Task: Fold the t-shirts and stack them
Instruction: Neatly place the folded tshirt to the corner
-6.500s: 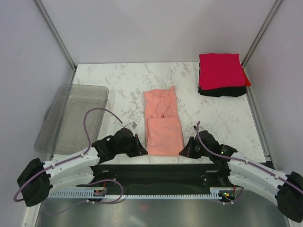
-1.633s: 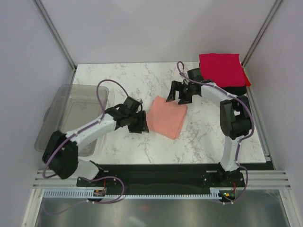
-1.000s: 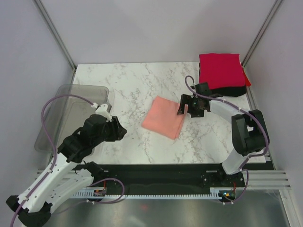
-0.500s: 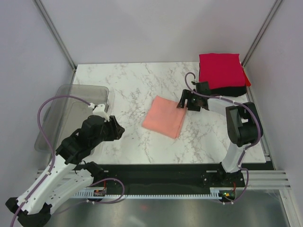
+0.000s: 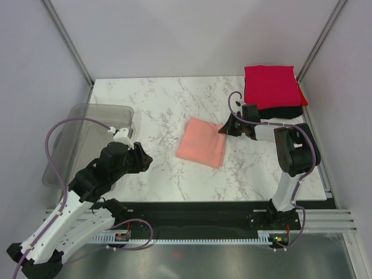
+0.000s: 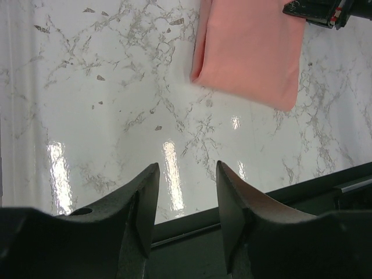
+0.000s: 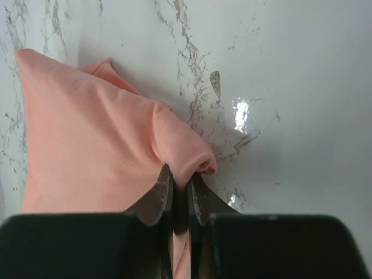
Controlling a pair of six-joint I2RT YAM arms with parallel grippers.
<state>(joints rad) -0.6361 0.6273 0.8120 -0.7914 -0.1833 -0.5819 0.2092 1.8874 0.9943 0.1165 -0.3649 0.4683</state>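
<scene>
A: What is hiding?

B: The black shirt (image 5: 273,111) is peeking out only as an edge under the red shirt (image 5: 270,86) at the far right corner. The right gripper (image 7: 180,192) is pinching the pink shirt (image 5: 201,142), and cloth is bunching over its tips.

A: How is the pink one lying?

B: Folded, nearly square, mid-table, sitting tilted; no long axis is showing. The pinched far-right corner is pointing toward the stack.

A: Anything around?

B: The left gripper (image 6: 183,192) is hovering spread and empty over the near table (image 5: 157,99). The tub (image 5: 87,139) is sitting at the left edge.
</scene>
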